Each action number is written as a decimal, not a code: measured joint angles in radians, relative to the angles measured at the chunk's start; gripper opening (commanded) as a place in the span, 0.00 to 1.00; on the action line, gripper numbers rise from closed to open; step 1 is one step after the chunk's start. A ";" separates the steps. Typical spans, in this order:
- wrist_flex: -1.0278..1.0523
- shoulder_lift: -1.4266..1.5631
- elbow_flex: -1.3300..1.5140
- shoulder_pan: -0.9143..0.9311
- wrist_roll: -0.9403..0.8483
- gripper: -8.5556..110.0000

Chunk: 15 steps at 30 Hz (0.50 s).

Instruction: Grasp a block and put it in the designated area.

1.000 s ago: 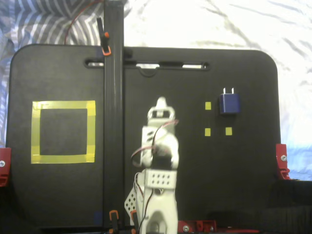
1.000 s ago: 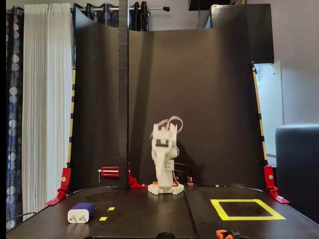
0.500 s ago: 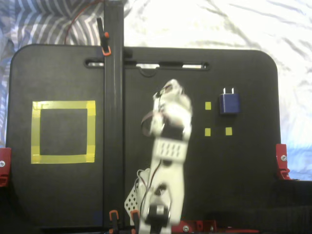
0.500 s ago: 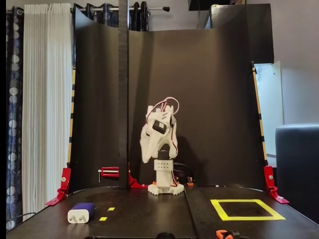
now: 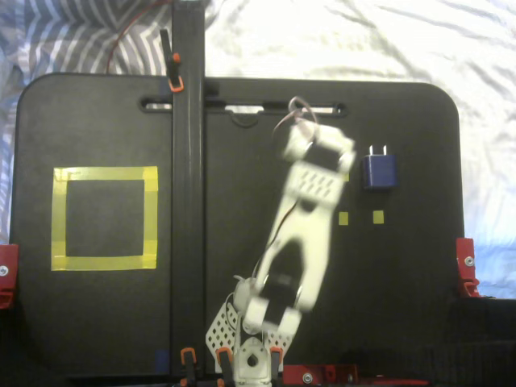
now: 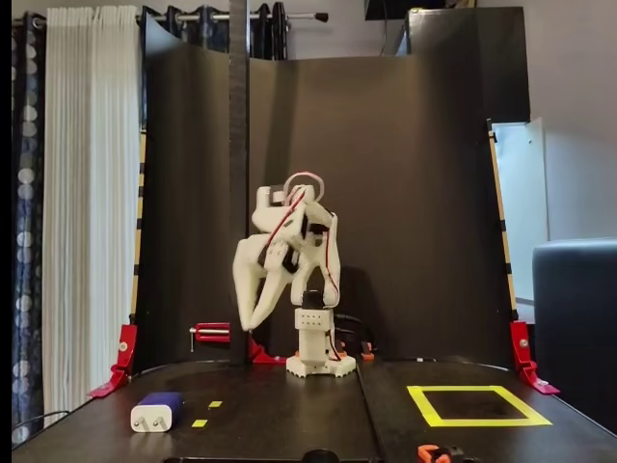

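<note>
The jaws [image 6: 253,323], whose opening I cannot tell, should descend straight over the block [image 5: 379,171] near the tabletop's corner, straddling its flat sides

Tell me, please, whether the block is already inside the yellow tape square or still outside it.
Outside. The block lies on the far side of the board from the designated area, whose interior shows only bare black surface in both fixed views.

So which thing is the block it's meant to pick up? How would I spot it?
Look at the black board from above, on the side away from the big yellow tape square. The block is beside tiny yellow markers: the only raised object, dark blue and boxy, with two silvery prongs at one end.
</note>
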 measured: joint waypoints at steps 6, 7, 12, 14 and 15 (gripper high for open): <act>0.146 -0.195 -0.225 0.080 -0.193 0.07; 0.163 -0.225 -0.261 0.095 -0.222 0.07; 0.190 -0.327 -0.377 0.169 -0.356 0.07; 0.190 -0.359 -0.400 0.196 -0.397 0.07; 0.186 -0.368 -0.402 0.212 -0.422 0.07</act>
